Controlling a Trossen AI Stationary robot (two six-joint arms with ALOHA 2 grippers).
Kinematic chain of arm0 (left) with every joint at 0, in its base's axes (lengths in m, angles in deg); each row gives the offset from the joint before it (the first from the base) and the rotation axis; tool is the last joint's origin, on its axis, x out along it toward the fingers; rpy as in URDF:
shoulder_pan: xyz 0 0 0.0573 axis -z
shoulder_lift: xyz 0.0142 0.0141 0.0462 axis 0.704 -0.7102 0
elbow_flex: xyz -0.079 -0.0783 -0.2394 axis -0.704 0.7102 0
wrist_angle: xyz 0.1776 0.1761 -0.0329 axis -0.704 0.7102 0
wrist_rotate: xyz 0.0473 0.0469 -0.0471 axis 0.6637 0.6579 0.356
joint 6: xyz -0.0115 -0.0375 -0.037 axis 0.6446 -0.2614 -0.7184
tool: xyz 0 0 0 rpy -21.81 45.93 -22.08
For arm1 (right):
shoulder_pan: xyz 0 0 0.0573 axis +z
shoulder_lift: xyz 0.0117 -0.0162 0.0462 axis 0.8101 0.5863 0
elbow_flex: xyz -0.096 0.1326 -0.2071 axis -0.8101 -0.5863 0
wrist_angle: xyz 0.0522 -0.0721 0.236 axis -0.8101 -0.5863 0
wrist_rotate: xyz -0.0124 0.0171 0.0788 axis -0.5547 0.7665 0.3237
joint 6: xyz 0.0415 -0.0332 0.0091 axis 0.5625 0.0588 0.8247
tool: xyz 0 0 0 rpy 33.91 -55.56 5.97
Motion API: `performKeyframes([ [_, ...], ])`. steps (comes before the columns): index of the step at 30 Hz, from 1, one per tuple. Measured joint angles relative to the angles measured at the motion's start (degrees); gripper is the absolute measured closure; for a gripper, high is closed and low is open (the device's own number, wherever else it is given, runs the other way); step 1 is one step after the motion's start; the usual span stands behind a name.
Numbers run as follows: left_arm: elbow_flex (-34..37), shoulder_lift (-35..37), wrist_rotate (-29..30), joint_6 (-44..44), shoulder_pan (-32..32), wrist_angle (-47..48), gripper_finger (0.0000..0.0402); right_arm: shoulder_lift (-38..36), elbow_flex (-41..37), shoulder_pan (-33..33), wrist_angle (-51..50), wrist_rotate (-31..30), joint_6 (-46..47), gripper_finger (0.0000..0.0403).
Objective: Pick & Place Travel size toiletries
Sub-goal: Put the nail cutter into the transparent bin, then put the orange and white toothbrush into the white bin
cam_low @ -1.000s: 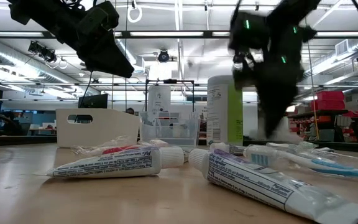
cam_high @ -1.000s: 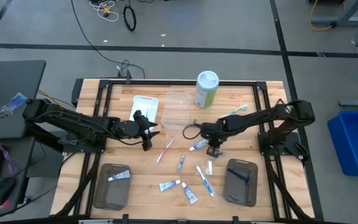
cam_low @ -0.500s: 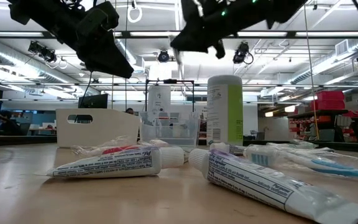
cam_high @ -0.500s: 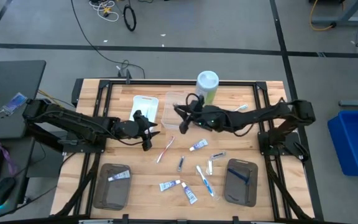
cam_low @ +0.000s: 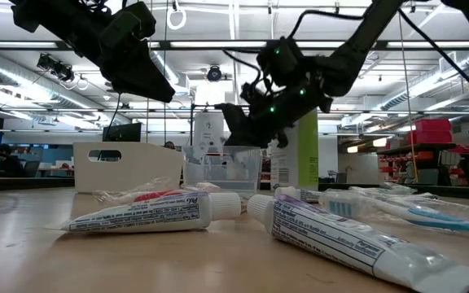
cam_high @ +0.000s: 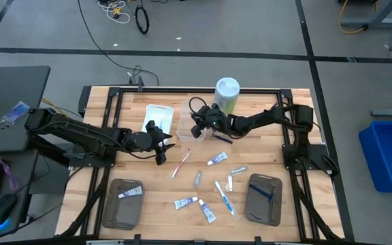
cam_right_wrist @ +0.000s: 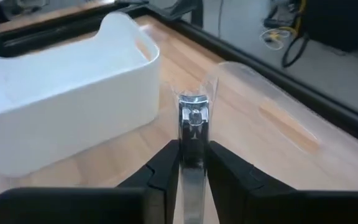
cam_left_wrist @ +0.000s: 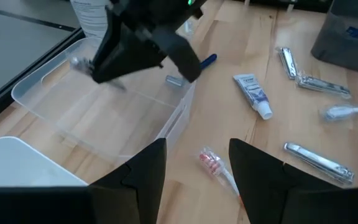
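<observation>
My right gripper [cam_high: 197, 128] reaches over the clear tray [cam_high: 186, 114] from the table's right and is shut on a small silvery metal piece [cam_right_wrist: 193, 121]. It also shows in the left wrist view [cam_left_wrist: 104, 62] and the low view [cam_low: 238, 134]. My left gripper [cam_high: 162, 144] hovers open above the table, left of a pink toothbrush [cam_left_wrist: 213, 165]. White tubes [cam_high: 216, 159], a blue toothbrush [cam_high: 224, 196] and silvery pieces [cam_high: 237, 169] lie flat on the wood. My right gripper pinches the silvery piece between its two fingers [cam_right_wrist: 166, 163]. The piece's end [cam_right_wrist: 193, 112] sticks out forward past the fingertips. The fingers slant down from the table's right, and the piece is lifted clear above the clear tray's floor.
A white tray [cam_high: 158, 117] stands left of the clear one, and the green-and-white canister [cam_high: 226, 97] just right of it. A blue item [cam_high: 222, 138] lies beside the clear tray. Two grey trays [cam_high: 122, 203] [cam_high: 265, 197] sit near the table's near edge.
My right gripper has risen from the table's middle-right, among the loose items, and swung toward the far-left. It now hangs over the clear tray with the silvery piece between its fingers.
</observation>
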Motion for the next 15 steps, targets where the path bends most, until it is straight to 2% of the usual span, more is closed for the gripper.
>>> performKeyframes([
  [5, 0.0, 0.0, 0.0, -0.4, 0.0, 0.0, 0.0218, 0.3, 0.0, -1.7, -0.3, 2.9, -0.1, 0.029],
  [15, 0.0, 0.0, 0.0, -2.9, 0.0, 0.0, 0.0218, 0.1, 0.1, -2.2, -0.4, 4.5, -0.1, 0.0252],
])
